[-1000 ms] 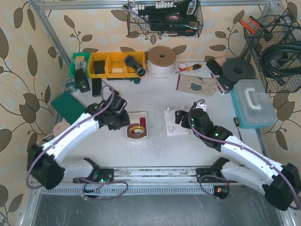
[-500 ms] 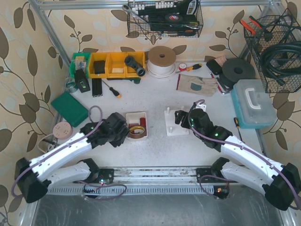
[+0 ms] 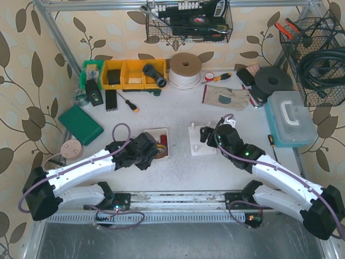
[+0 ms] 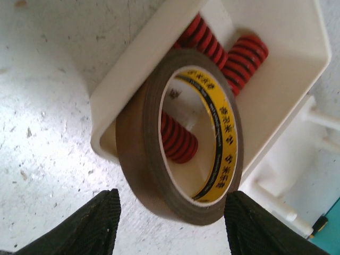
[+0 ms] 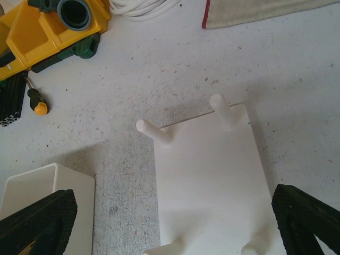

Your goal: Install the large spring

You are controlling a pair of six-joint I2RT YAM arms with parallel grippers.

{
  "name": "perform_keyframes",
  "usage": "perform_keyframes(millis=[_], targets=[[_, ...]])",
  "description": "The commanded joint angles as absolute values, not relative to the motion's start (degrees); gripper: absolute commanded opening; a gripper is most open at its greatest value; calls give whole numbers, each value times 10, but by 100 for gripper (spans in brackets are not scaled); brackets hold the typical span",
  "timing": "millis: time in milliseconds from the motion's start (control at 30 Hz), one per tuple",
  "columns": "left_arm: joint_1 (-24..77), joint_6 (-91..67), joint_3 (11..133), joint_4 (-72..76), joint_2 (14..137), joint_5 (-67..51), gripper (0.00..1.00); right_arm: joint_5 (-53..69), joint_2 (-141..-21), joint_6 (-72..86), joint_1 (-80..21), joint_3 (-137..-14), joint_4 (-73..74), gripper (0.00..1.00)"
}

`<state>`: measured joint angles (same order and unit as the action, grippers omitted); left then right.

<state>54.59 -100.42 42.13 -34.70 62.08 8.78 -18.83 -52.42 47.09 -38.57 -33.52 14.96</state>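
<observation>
Red springs (image 4: 244,54) lie in a white tray (image 4: 133,66); I cannot single out the large spring among them. A brown tape roll (image 4: 139,138) leans on the tray's near wall, with one spring (image 4: 178,142) showing through its hole. My left gripper (image 4: 170,228) is open just short of the roll, one finger at each side and touching nothing. In the top view it (image 3: 152,153) sits at the tray's (image 3: 166,135) front-left. My right gripper (image 5: 174,223) hangs open over the white peg board (image 5: 212,175), whose pegs (image 5: 154,132) are bare.
Yellow bins (image 3: 129,74), a screwdriver (image 3: 129,103) and a white cable coil (image 3: 185,70) line the back. Gloves (image 3: 226,97), a black disc (image 3: 273,81) and a teal case (image 3: 290,117) stand at the right. A green pad (image 3: 81,124) lies at the left.
My left arm has swung down and to the right, bringing its gripper to the tray's front by the tape roll, and its jaws have widened. The right arm has not moved.
</observation>
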Motion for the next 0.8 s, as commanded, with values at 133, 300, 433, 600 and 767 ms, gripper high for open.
perform_keyframes(millis=[133, 300, 433, 600, 767], targets=[[577, -1059, 401, -317, 622, 121, 56, -196, -521, 471, -389, -343, 149, 99], [577, -1059, 396, -308, 637, 117, 49, -198, -517, 473, -389, -341, 149, 99], [577, -1061, 389, -299, 642, 118, 46, -197, -518, 473, -389, -341, 150, 99], [577, -1066, 380, -286, 639, 126, 41, -197, -517, 472, -389, -341, 150, 99], [577, -1063, 388, -288, 645, 124, 29, -197, -518, 471, -389, -341, 149, 99]])
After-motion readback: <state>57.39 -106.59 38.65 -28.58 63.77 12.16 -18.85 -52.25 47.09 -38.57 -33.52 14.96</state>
